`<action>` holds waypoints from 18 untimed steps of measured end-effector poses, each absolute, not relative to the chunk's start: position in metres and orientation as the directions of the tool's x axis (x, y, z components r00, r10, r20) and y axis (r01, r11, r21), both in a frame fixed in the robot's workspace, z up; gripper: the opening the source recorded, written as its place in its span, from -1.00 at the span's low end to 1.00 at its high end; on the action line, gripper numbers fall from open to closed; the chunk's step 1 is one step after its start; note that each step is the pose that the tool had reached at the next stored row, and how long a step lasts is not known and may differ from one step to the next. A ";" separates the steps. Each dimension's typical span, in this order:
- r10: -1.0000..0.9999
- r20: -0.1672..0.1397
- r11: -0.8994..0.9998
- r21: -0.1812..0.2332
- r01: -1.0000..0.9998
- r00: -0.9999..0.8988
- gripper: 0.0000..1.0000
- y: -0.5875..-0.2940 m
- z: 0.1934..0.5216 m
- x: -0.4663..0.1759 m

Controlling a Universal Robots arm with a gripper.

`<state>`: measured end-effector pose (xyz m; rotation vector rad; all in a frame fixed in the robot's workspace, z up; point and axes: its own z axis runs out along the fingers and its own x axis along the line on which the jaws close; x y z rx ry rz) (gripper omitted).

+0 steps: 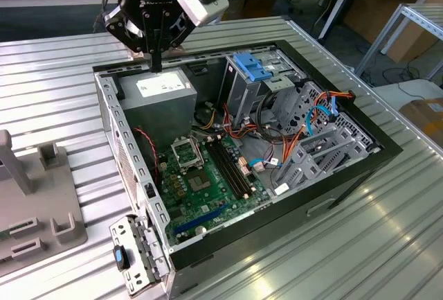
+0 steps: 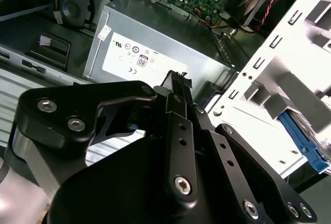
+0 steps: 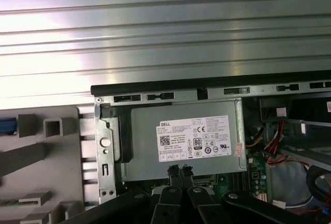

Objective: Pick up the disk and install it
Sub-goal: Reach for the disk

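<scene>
My gripper (image 1: 156,66) hangs over the back corner of the open computer case (image 1: 385,149), at the exterior view's left. Its fingers are shut with nothing between them. In both wrist views the closed tips (image 3: 179,171) (image 2: 178,79) point at the grey power supply (image 3: 191,138) with its white label. Of the disk I see just a bright blue strip that looks like its carrier (image 2: 305,144), outside the case wall by the grey fixture (image 3: 46,146). A sliver of blue (image 3: 7,125) also shows at that fixture's far edge.
Inside the case are a green motherboard (image 1: 208,182), a metal drive cage topped by a ribbed blue flap (image 1: 250,68), and orange and blue cables (image 1: 311,116). A loose metal bracket with a blue latch (image 1: 122,257) leans at the case's near corner. All of it stands on a ribbed metal table (image 1: 55,92).
</scene>
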<state>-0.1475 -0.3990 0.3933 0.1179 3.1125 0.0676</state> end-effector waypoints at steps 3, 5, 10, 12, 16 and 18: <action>0.076 -0.024 0.996 0.044 0.075 -0.997 -0.79 -0.399 0.393 -0.152; 0.076 -0.025 0.996 0.044 0.075 -0.997 -0.79 -0.399 0.393 -0.155; 0.076 -0.024 0.996 0.044 0.075 -0.997 -0.79 -0.399 0.393 -0.159; 0.076 -0.024 0.996 0.044 0.075 -0.997 -0.79 -0.399 0.393 -0.162; 0.076 -0.024 0.996 0.044 0.075 -0.997 -0.79 -0.399 0.393 -0.165; 0.076 -0.024 0.996 0.044 0.075 -0.997 -0.79 -0.399 0.393 -0.169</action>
